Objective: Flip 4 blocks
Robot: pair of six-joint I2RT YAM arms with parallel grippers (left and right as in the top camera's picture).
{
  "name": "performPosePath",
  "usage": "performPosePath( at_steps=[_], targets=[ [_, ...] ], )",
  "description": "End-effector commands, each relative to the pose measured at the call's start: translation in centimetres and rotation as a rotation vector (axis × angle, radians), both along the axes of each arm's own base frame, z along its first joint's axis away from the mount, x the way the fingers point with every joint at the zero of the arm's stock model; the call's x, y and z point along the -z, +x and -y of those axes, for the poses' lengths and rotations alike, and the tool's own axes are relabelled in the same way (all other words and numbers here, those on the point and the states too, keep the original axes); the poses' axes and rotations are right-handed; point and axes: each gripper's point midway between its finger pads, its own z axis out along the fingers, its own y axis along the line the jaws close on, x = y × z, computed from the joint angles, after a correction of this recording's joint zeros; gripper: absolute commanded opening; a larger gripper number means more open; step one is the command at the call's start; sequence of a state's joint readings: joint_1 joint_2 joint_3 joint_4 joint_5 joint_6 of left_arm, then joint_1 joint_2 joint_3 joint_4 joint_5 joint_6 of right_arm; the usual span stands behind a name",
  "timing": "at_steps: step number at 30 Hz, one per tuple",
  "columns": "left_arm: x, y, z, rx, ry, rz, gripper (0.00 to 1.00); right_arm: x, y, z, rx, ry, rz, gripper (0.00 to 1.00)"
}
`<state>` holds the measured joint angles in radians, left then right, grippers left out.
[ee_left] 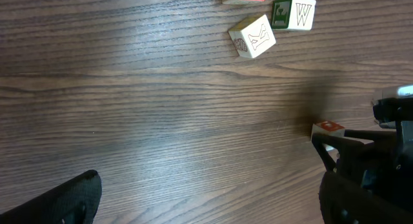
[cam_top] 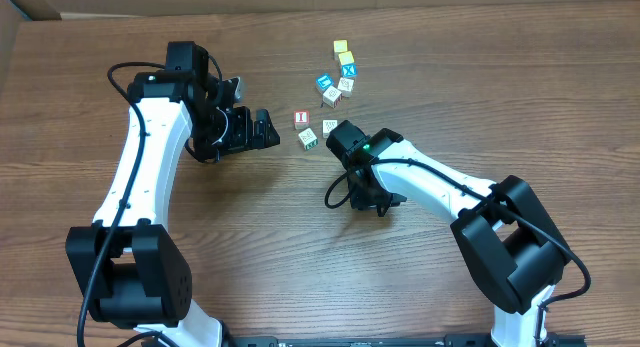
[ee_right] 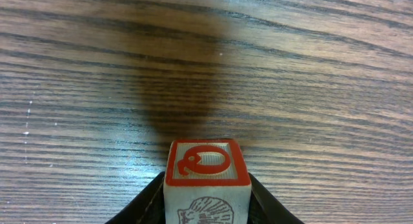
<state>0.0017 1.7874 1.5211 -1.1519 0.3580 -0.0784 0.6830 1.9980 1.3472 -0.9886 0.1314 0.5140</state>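
My right gripper (cam_top: 340, 139) is shut on a block (ee_right: 206, 175) with a red Q on its top face and a shell print on its side. It holds the block just above the wood. The same block (ee_left: 328, 128) shows at the right of the left wrist view. A red-and-white block (cam_top: 301, 118), one with green marks (cam_top: 308, 138) and a pale one (cam_top: 330, 127) lie close to that gripper. My left gripper (cam_top: 262, 130) stands open to the left of them, with nothing between its fingers (ee_left: 71, 198).
Farther back is a cluster of yellow-faced (cam_top: 340, 47), blue-faced (cam_top: 324, 82) and cream cubes (cam_top: 346, 84). Bare wooden table (cam_top: 250, 247) lies in front of both arms. A green-and-W cube (ee_left: 293, 13) and a cream cube (ee_left: 252, 36) are at the top of the left wrist view.
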Motion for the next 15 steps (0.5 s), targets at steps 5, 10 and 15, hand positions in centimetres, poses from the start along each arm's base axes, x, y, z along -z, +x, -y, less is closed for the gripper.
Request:
performPosePath(
  at_steps=[5,10,15],
  targets=[
    [-0.1,0.6,-0.3,-0.019,0.005,0.003,1.00,-1.6,0.5,-0.5,0.009,0.033,0.037,0.35],
    [-0.1,0.6,-0.3,-0.019,0.005,0.003,1.00,-2.1,0.7,-0.9,0.009,0.047,0.038,0.36],
    [-0.1,0.6,-0.3,-0.019,0.005,0.003,1.00,-2.5,0.7,-1.6,0.008,0.079,0.026,0.60]
  ],
)
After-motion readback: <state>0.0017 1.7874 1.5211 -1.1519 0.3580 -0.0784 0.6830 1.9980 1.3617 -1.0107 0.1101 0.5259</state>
